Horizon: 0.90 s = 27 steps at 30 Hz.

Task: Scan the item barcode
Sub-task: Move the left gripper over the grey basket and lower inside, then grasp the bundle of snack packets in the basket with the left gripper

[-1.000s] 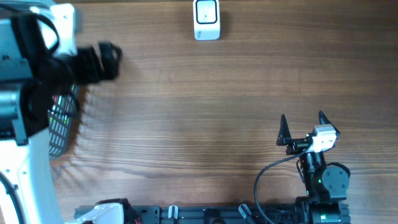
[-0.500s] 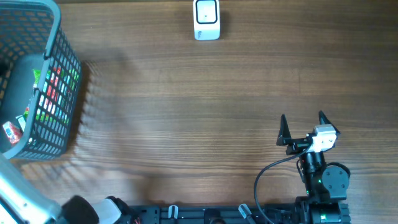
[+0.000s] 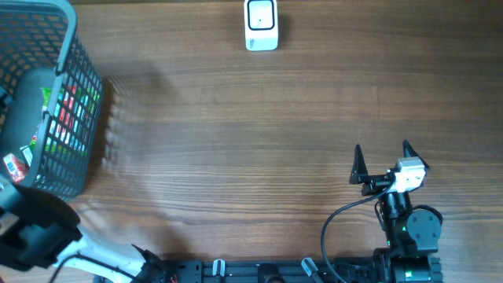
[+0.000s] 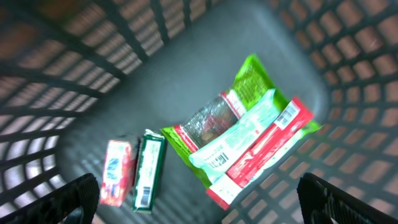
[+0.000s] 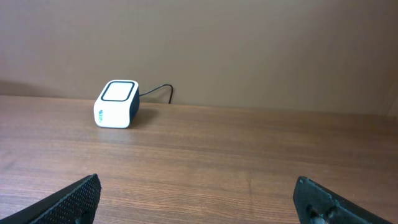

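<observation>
Snack packets, green and red, lie in the basket; both arms' jaws gape empty.

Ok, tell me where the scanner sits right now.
Overhead view: the white scanner stands at the far edge of the table, near the middle, well right of the basket and far ahead of the right claw.

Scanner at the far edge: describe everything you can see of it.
The scanner is a small white box with rounded corners, plastic-looking, one side dark. Its top holds a pale window in a dark frame; a teal mark sits on the front. A thin dark cable leaves its back. It stands flat on the wooden table, touched by nothing else.
</observation>
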Tool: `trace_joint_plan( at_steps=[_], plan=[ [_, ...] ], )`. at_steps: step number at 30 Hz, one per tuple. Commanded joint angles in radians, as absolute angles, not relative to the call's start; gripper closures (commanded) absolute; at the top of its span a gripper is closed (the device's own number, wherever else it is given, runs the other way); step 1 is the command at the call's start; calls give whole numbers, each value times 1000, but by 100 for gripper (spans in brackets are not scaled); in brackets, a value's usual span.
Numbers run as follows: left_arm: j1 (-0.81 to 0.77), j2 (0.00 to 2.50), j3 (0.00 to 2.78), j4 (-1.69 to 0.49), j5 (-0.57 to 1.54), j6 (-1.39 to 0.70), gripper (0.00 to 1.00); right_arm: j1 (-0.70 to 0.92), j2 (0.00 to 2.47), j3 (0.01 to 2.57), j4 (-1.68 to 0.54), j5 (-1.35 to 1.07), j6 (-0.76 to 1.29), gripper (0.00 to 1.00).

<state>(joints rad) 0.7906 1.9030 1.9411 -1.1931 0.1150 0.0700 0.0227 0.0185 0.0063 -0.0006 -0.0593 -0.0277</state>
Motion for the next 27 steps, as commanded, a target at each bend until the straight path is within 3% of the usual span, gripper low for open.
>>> trace_joint_plan(
  at_steps=[1,9,27],
  plan=[
    [795,1990,1950,-1203,262,238,0,19,14,5,2,-51,-19,0],
    [794,2095,1950,-1196,379,390,0,19,14,5,2,-51,-19,0],
    [704,2196,1950,-1166,375,727,1,19,14,5,2,-51,-19,0]
  ],
)
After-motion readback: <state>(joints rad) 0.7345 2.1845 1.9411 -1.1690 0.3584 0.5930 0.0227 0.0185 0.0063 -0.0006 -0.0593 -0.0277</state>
